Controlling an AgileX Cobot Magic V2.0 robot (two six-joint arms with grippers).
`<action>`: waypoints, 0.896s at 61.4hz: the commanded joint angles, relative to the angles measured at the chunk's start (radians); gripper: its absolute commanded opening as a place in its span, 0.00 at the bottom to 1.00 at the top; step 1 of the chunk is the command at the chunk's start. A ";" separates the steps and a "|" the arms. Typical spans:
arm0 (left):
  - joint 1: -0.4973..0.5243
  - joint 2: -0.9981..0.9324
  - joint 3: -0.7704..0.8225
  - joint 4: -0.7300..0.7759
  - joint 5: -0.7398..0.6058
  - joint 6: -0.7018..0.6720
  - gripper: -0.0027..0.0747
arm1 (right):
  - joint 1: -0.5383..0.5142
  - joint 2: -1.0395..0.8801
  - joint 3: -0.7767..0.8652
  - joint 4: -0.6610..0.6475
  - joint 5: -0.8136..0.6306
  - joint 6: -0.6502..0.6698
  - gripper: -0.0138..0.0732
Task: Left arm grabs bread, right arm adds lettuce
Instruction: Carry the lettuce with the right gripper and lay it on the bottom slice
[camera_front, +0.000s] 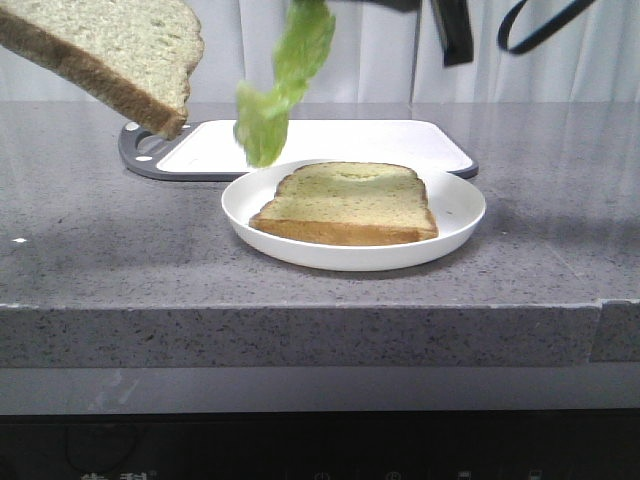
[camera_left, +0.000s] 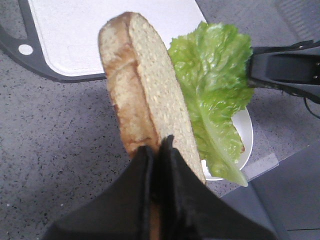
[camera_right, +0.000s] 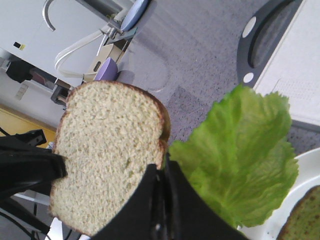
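Observation:
My left gripper (camera_left: 157, 145) is shut on one edge of a bread slice (camera_left: 145, 85) and holds it in the air, left of and above the white plate (camera_front: 460, 215). In the front view that bread (camera_front: 110, 50) hangs tilted at the top left. My right gripper (camera_right: 162, 170) is shut on the lettuce (camera_right: 240, 150), a frilly green leaf. The lettuce (camera_front: 285, 80) dangles above the plate's back left rim, close beside the held bread. A second bread slice (camera_front: 345, 205) lies flat on the plate.
A white cutting board (camera_front: 330, 140) with a dark grey rim lies behind the plate on the grey speckled counter. The counter's front edge runs below the plate. A black part and cable loop of the right arm (camera_front: 455, 30) hang at the top right.

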 joint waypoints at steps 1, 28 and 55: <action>0.002 -0.012 -0.028 -0.038 -0.049 0.004 0.01 | 0.002 -0.011 -0.026 0.054 0.082 -0.018 0.02; 0.002 -0.012 -0.028 -0.033 -0.049 0.004 0.01 | -0.071 -0.007 -0.026 -0.254 0.014 0.056 0.02; 0.002 -0.012 -0.028 -0.033 -0.049 0.004 0.01 | -0.137 -0.007 -0.026 -0.412 -0.003 0.085 0.02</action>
